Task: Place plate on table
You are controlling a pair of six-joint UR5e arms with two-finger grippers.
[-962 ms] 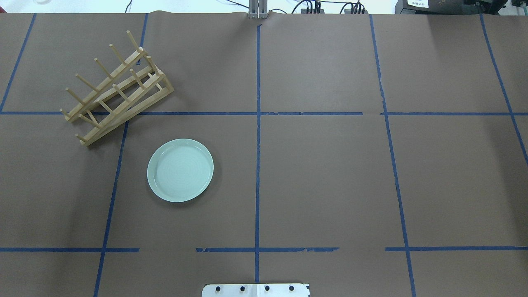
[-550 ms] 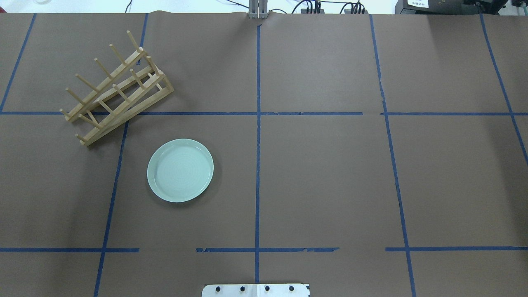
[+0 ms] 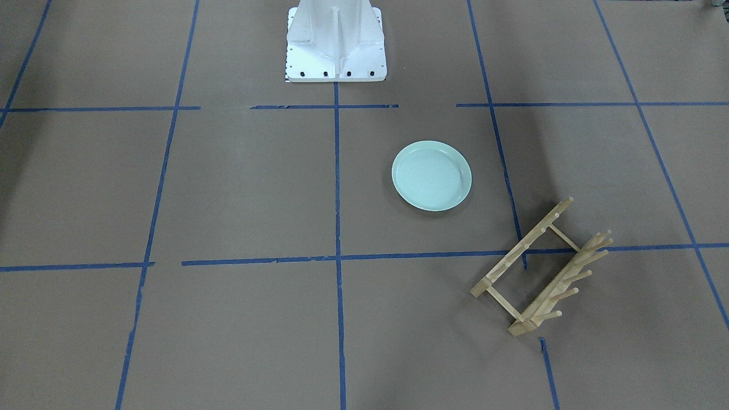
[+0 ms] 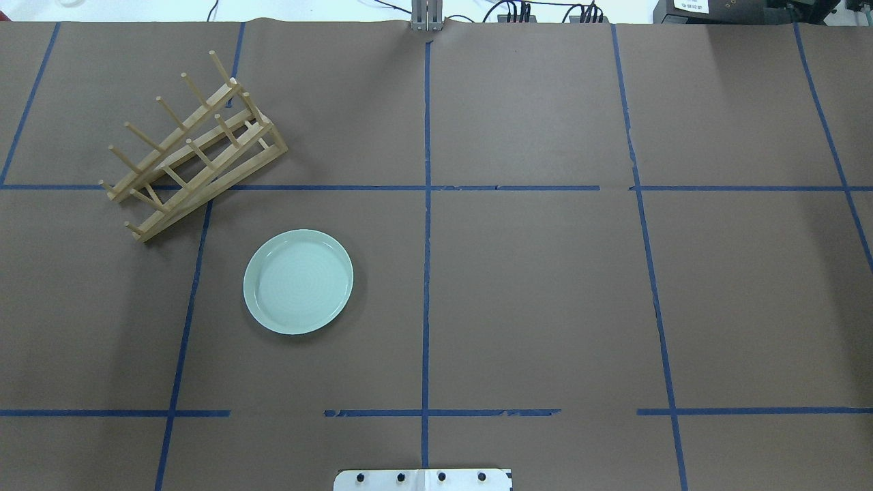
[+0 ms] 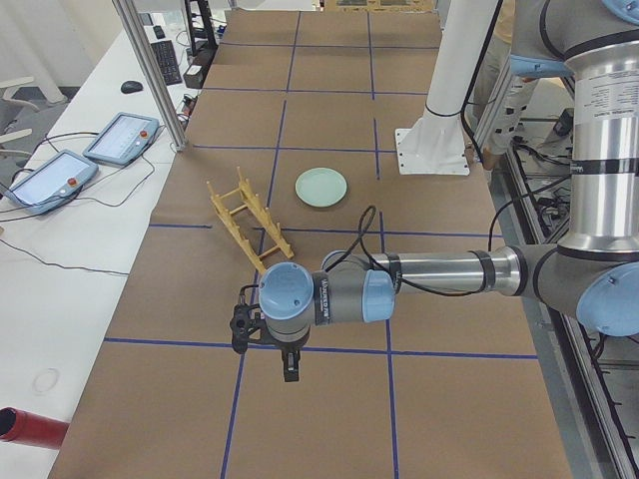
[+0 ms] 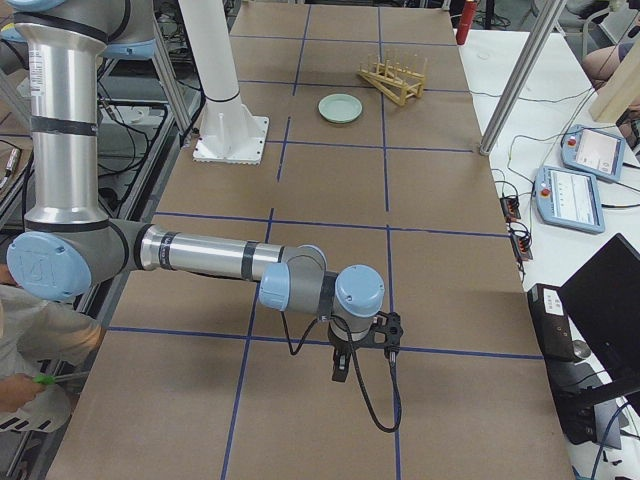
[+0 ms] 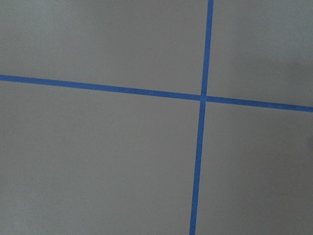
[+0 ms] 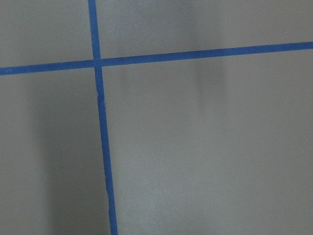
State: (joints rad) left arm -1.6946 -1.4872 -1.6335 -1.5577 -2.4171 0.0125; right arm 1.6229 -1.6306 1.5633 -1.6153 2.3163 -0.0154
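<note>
Nearest, left end effector [image 5: 291,367] and right end effector [image 6: 340,368] hung over the worktop [image 4: 545,307] ends, aperture not discernible, neither holding the plate [image 4: 298,281]. Plate lay flat on worktop, left of centre, apart from rack [image 4: 194,146] beyond. Risk: a needless re-approach could shove it rackward.

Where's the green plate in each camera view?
Front-facing: plate right of centre, up-left of the rack.
Overhead: plate left of centre, down-right of the rack.
Exterior left: plate upper middle, up-right of the rack.
Exterior right: plate top middle, left of the rack.
Left wrist: not in it.
Right wrist: not in it.
Shared landmark: the rack.
</note>
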